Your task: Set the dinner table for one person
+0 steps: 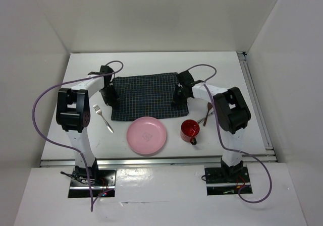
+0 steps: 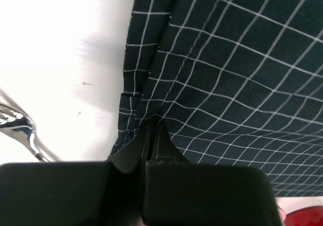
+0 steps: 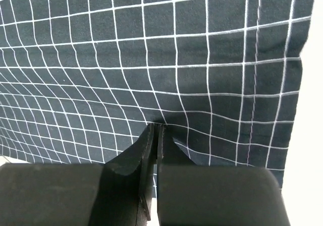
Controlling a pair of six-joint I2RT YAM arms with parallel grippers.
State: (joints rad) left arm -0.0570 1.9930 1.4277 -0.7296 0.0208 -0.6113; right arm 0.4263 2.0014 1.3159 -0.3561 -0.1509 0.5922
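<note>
Left pincer (image 2: 153,127) clamped on left hem of dark navy checked fabric cloth (image 1: 146,95), right pincer (image 3: 155,130) on right hem. Cloth limp, light; I'd keep hem pinches. Spread mid matte-white flat desk (image 1: 151,64), rigid.

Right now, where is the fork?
In the top view the fork lies on the bare dinner table on the left side, just left of the pink plate and off the near-left corner of the checked cloth.
</note>
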